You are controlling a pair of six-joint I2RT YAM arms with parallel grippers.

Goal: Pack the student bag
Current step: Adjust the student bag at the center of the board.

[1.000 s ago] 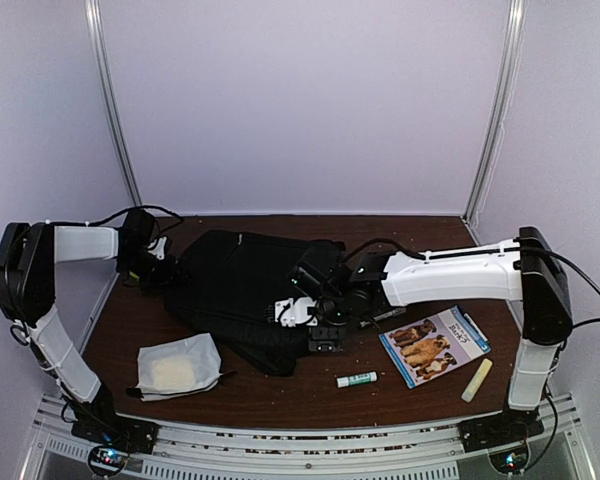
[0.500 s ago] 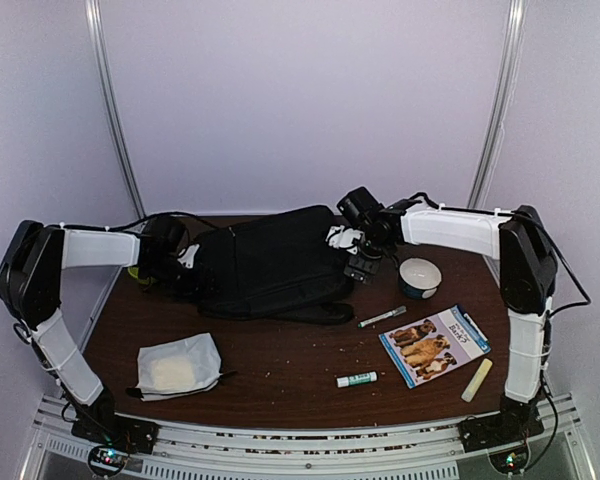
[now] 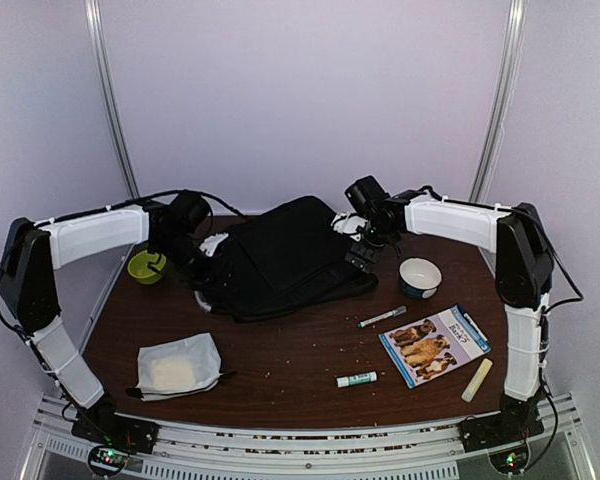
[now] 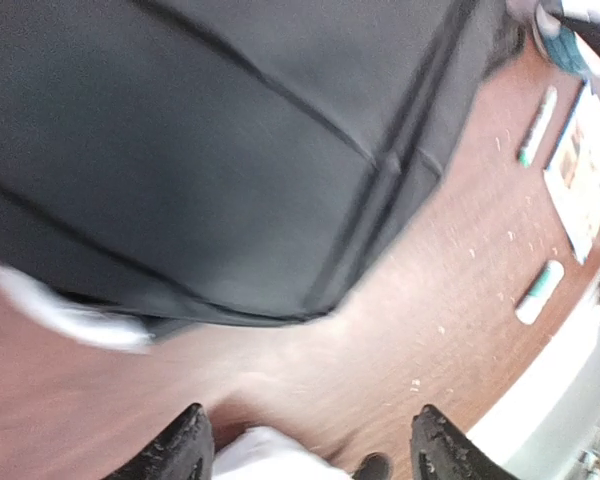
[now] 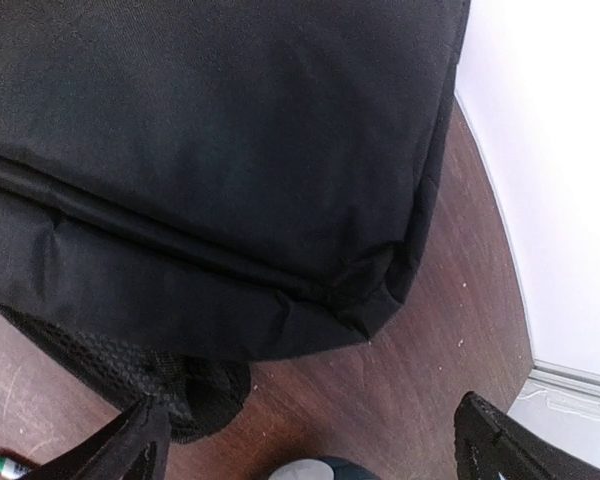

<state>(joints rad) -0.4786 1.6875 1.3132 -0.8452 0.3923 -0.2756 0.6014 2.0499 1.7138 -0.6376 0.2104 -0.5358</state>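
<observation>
Top external: large black fabric backpack (image 3: 280, 255) lies between two spread grippers

Empty and spread wide, the left gripper (image 4: 315, 447) faces the backpack's long seamed edge just ahead, with bare brown wooden table (image 4: 400, 340) between fingertips and fabric. Likewise wide and empty, the right gripper (image 5: 315, 440) faces a rounded bag corner; open tabletop runs beyond that corner to the white wall (image 5: 540, 150).
</observation>
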